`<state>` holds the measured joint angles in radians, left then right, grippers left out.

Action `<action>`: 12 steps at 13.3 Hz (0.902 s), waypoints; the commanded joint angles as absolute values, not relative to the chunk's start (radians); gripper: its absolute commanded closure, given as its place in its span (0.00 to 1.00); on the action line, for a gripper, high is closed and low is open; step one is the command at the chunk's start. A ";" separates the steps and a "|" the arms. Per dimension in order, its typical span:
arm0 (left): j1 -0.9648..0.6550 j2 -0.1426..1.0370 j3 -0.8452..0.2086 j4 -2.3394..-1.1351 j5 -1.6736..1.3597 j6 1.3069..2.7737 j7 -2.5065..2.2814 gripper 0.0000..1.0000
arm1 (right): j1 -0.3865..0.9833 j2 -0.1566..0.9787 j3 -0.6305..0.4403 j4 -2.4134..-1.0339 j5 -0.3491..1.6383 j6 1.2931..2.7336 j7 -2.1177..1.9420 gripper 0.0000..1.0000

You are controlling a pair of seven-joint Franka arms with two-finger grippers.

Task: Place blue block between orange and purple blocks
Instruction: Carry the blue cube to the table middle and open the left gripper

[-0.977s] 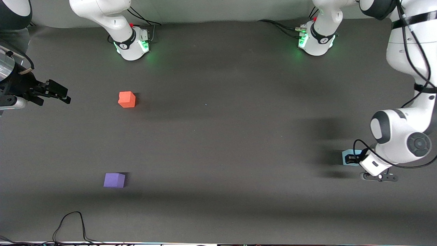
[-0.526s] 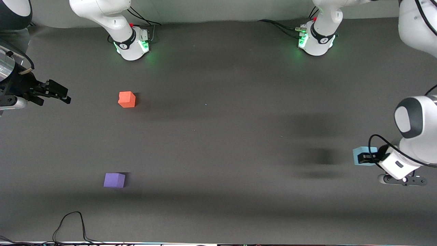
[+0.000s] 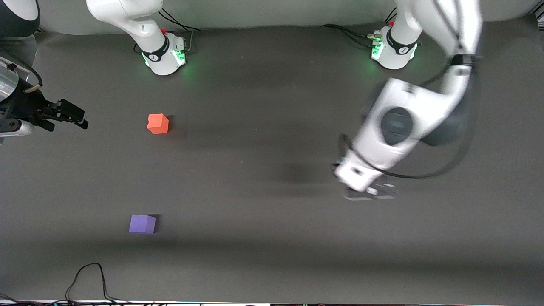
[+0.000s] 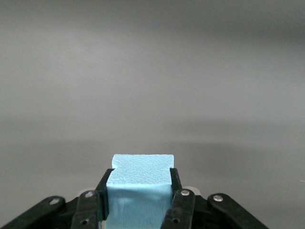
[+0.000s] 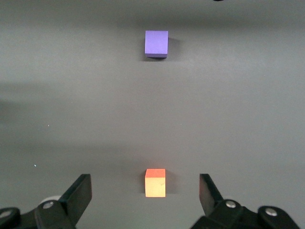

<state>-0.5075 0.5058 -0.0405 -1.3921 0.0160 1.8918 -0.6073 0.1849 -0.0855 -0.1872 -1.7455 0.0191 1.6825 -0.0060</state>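
The blue block (image 4: 140, 188) is a light sky-blue cube clamped between the fingers of my left gripper (image 4: 141, 177). In the front view the left hand (image 3: 356, 173) is in the air over the table's middle part, toward the left arm's end, and hides the block. The orange block (image 3: 157, 123) sits toward the right arm's end. The purple block (image 3: 142, 224) lies nearer the front camera than the orange one. My right gripper (image 3: 71, 117) is open and empty, waiting at the right arm's end; its view shows the orange block (image 5: 155, 183) and the purple block (image 5: 156, 44).
The two arm bases (image 3: 163, 55) (image 3: 393, 51) stand along the table's edge farthest from the front camera. A black cable (image 3: 91, 276) lies at the edge nearest the front camera, toward the right arm's end. The dark mat (image 3: 255, 191) lies bare between the blocks.
My left arm has lifted the blue block off the table at the left arm's end and swung it toward the table's middle. The right arm and the other two blocks have not moved.
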 commanded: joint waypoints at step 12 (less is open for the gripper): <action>-0.884 0.980 -0.008 -1.112 0.137 2.154 -1.094 0.64 | 0.189 -0.087 -0.199 -1.752 0.032 1.684 -0.031 0.00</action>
<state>-0.8755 0.9527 -0.0172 -1.1586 0.1207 2.1545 -1.0578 0.1847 -0.0853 -0.1911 -1.7514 0.0191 1.6825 -0.0062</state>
